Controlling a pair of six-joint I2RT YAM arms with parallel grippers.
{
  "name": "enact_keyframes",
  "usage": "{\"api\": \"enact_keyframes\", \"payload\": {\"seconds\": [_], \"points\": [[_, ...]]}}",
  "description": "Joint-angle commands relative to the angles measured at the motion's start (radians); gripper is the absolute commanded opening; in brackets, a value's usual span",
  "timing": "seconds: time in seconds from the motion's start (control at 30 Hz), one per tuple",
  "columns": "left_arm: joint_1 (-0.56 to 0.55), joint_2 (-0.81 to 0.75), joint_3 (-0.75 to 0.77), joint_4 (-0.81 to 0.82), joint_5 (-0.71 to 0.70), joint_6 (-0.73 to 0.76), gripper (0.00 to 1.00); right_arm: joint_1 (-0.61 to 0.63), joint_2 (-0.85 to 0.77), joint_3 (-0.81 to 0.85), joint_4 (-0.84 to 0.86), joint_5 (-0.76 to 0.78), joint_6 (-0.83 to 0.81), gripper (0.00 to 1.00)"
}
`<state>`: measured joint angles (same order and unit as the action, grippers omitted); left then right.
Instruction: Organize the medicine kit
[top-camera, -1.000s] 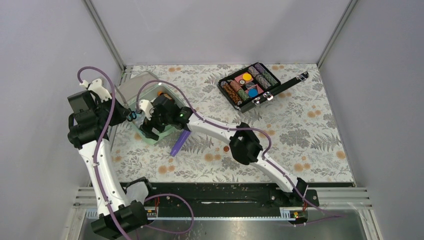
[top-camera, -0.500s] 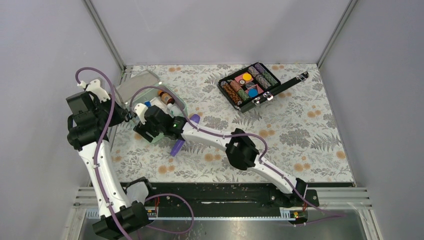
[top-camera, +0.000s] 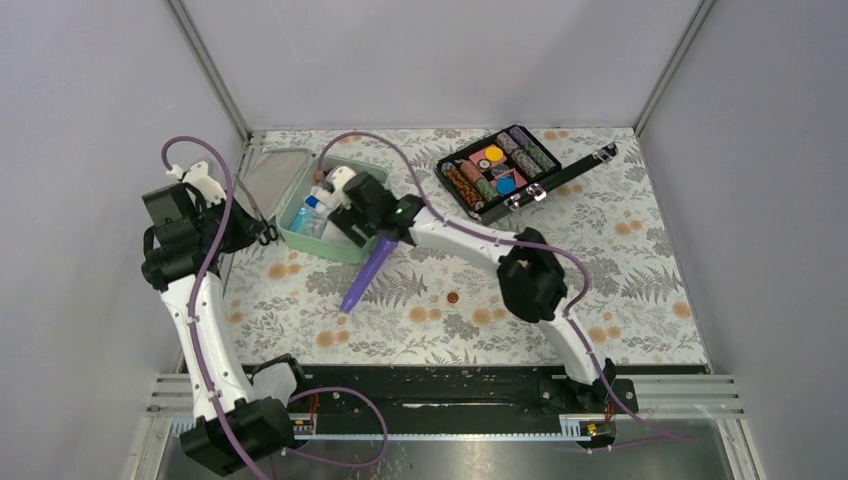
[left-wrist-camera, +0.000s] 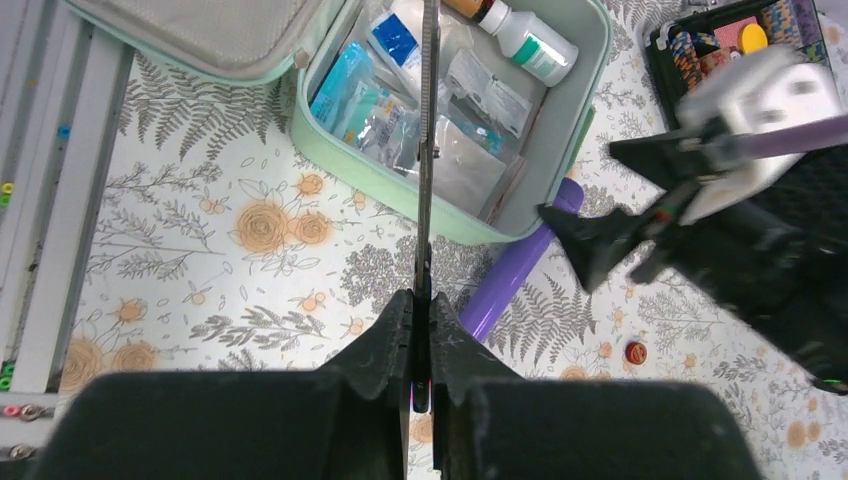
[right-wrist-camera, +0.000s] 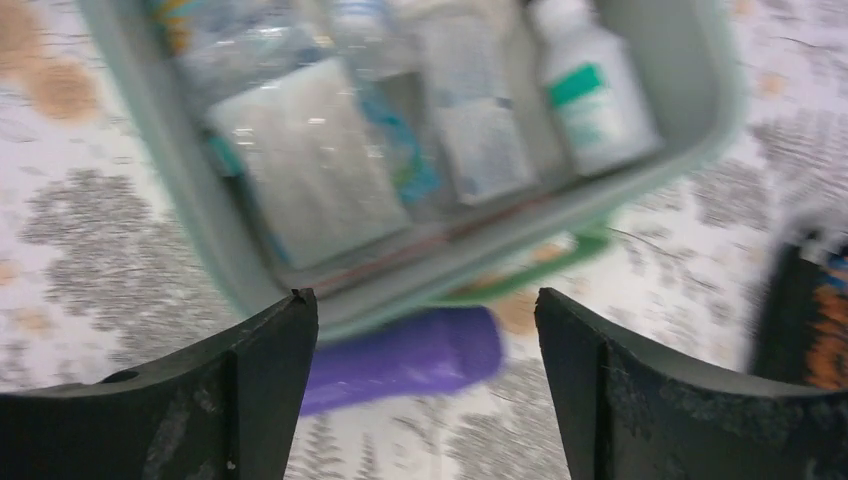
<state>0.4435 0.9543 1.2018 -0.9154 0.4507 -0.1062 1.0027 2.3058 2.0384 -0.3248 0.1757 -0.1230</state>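
Elbow bent, right claw gapes by medicine kit.

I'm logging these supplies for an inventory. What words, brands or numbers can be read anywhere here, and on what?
No text is legible in any view.
White bottle, green-banded label: print too small.
Blue-labelled item: too small.
Clear sachets in the medicine kit: too small.
Chips in the black case: blurred, no figures legible.
Thin metal blade in the left gripper: edge-on, nothing legible.
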Motion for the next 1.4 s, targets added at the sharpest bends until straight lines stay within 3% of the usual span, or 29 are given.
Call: {"api": "enact_keyframes", "payload": {"seconds": [0.0,0.13,0.27,0.47,0.63,0.87,1.03,1.13,1.37], "points": [[-0.003,0.065,-0.023,0.120,0.054,-0.036,0.00,-0.070,-0.169,-0.070,0.060,0.086,-0.093,0.88],[-0.001,0.102,-0.054,0.166,0.054,-0.102,0.00,-0.093,-0.243,-0.131,0.048,-0.227,-0.203,0.99],[0.004,0.111,-0.121,0.240,0.030,-0.205,0.00,-0.092,-0.286,-0.173,0.016,-0.521,-0.211,0.99],[0.005,0.179,-0.113,0.334,0.079,-0.302,0.00,-0.091,-0.219,-0.147,0.088,-0.668,-0.182,0.99],[0.048,0.210,-0.119,0.369,0.179,-0.392,0.00,-0.092,-0.067,-0.018,0.174,-0.644,-0.131,0.98],[0.055,0.298,-0.181,0.544,0.242,-0.619,0.00,-0.092,0.004,-0.035,0.232,-0.573,-0.074,0.94],[0.057,0.307,-0.150,0.516,0.201,-0.589,0.00,-0.094,0.002,-0.061,0.157,-0.408,-0.156,0.86],[0.058,0.317,-0.132,0.504,0.200,-0.579,0.00,-0.113,-0.006,-0.065,0.124,-0.276,-0.179,0.74],[0.064,0.330,-0.130,0.540,0.214,-0.609,0.00,-0.156,-0.097,-0.152,0.128,-0.201,-0.353,0.67]]}}
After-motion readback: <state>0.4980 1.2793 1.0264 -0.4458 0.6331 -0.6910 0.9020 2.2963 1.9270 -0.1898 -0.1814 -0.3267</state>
